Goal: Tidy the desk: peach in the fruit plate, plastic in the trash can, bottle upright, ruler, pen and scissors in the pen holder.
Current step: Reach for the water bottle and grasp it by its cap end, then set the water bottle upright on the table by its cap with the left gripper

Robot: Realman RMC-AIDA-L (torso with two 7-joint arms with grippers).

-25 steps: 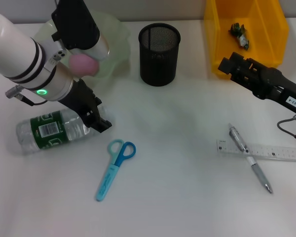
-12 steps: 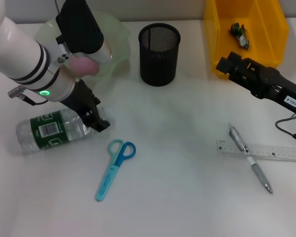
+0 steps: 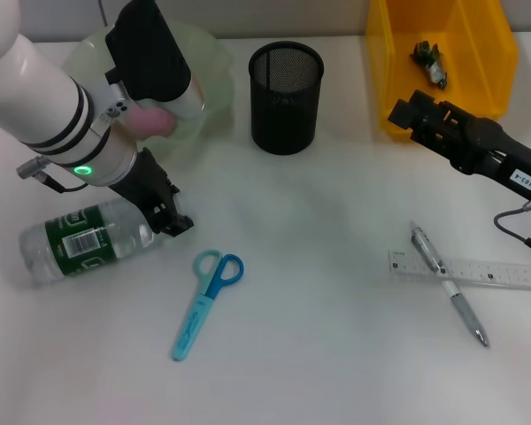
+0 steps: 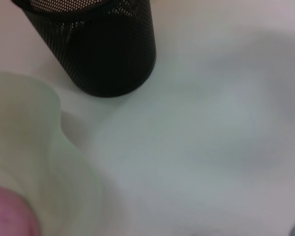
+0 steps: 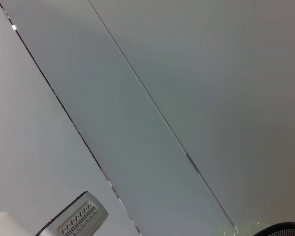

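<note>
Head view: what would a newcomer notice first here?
Probably the big white left arm over the pale green fruit plate, with the pink peach under its wrist. Next, the yellow bin at the far right, the right gripper at its front edge, and the bottle lying flat at left.

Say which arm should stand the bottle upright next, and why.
Probably the left. The left gripper is right beside the bottle, which lies on its side at the robot's left. The right gripper hovers far across the table by the yellow bin.
</note>
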